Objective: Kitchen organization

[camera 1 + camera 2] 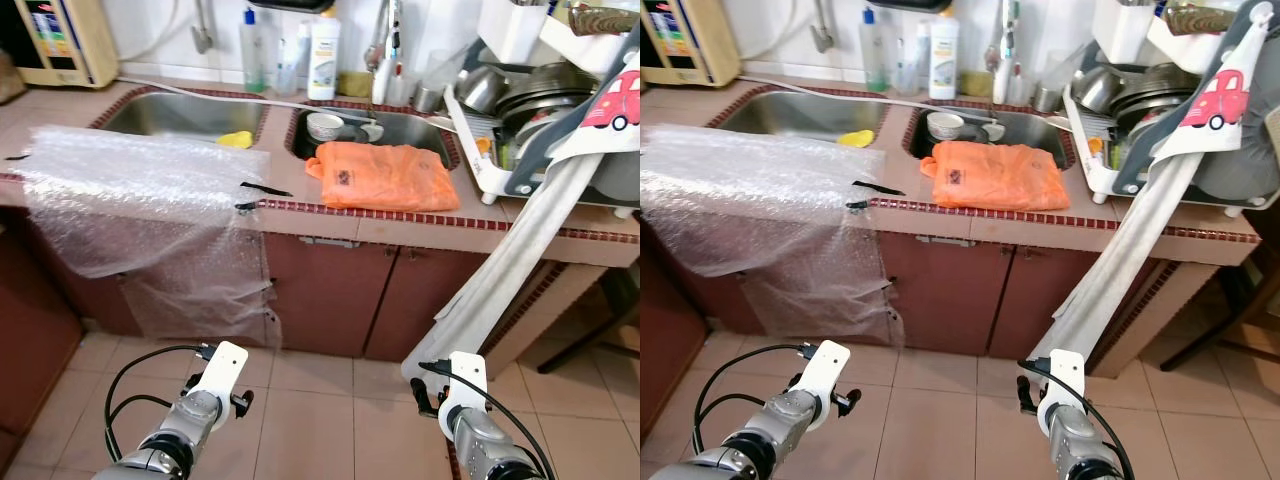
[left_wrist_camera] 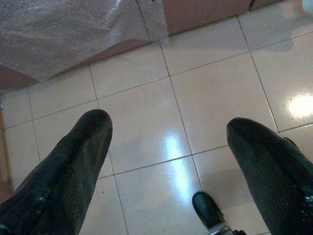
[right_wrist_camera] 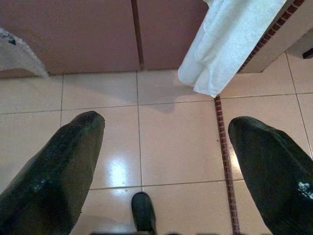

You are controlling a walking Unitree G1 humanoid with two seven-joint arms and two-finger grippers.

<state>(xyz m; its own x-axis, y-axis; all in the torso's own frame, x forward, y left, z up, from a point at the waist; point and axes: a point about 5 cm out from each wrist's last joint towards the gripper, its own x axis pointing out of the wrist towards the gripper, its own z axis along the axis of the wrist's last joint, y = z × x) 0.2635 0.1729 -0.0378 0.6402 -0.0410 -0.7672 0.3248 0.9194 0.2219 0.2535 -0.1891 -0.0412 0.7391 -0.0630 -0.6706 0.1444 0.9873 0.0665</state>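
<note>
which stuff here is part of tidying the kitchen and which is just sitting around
To tidy: orange bag on the counter edge, bubble wrap draped over the counter, white cloth hanging to the floor, bowl in the sink.

Just there: bottles, dish rack, cabinet doors.

Even, fairly bright indoor light fills the head views; the tabletop and both sink basins read clearly, with soft sheen on the steel. The bubble wrap beside the orange bag catches light and looks milky — detail under it is washed out. Below the tabletop the cabinet doors fall into mild shadow. Straight edges bow slightly toward the frame borders. In the wrist views the floor tiles are glossy, with white glare patches between the fingers and another near the cabinet side; the black fingers themselves are close, dark and soft — almost no surface detail
</note>
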